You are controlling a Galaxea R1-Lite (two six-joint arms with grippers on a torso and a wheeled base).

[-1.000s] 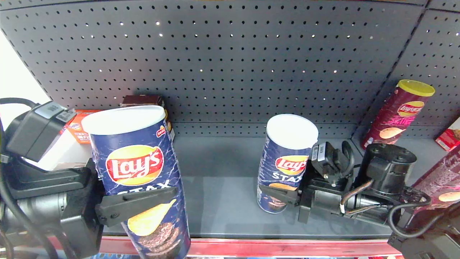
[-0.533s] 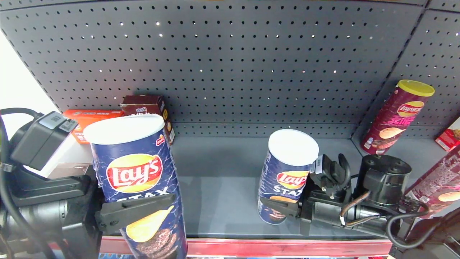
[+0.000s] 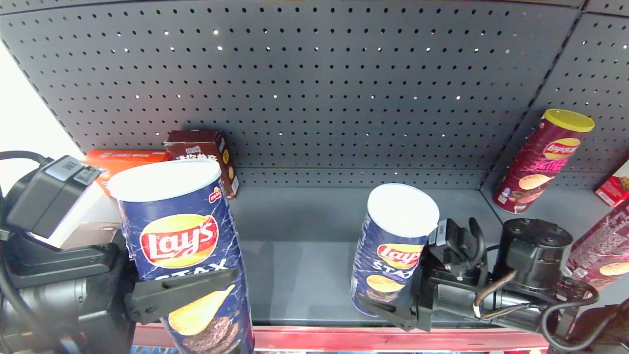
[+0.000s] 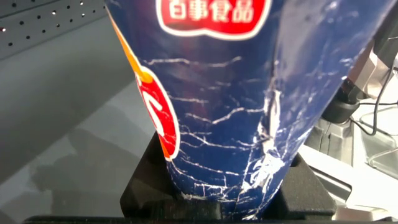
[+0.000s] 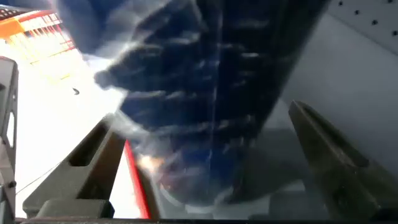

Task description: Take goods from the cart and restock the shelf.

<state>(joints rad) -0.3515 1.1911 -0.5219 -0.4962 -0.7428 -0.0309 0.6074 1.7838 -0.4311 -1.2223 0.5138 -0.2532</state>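
Observation:
Two blue chip cans with white lids are at the grey shelf (image 3: pixel 300 255). The larger-looking can (image 3: pixel 177 236) is at the left front, over the shelf's red edge, with my left gripper (image 3: pixel 194 282) shut around its lower half; in the left wrist view the can (image 4: pixel 230 112) sits between the jaws. The second blue can (image 3: pixel 395 246) is right of the middle near the front edge, tilted slightly. My right gripper (image 3: pixel 388 300) is open around its lower part. The right wrist view has that can (image 5: pixel 205 106) between the two fingers (image 5: pixel 93 155).
A dark brown box (image 3: pixel 201 152) and an orange box (image 3: pixel 123 160) stand at the back left. A maroon can with a yellow lid (image 3: pixel 540 157), a red box (image 3: pixel 614 189) and another maroon pack (image 3: pixel 602 250) are at the right. Pegboard (image 3: pixel 314 88) closes the back; bare shelf lies between the cans.
Both arms have come down and toward the shelf's front. The right can travelled with its gripper toward the red edge; the left can sank a little.

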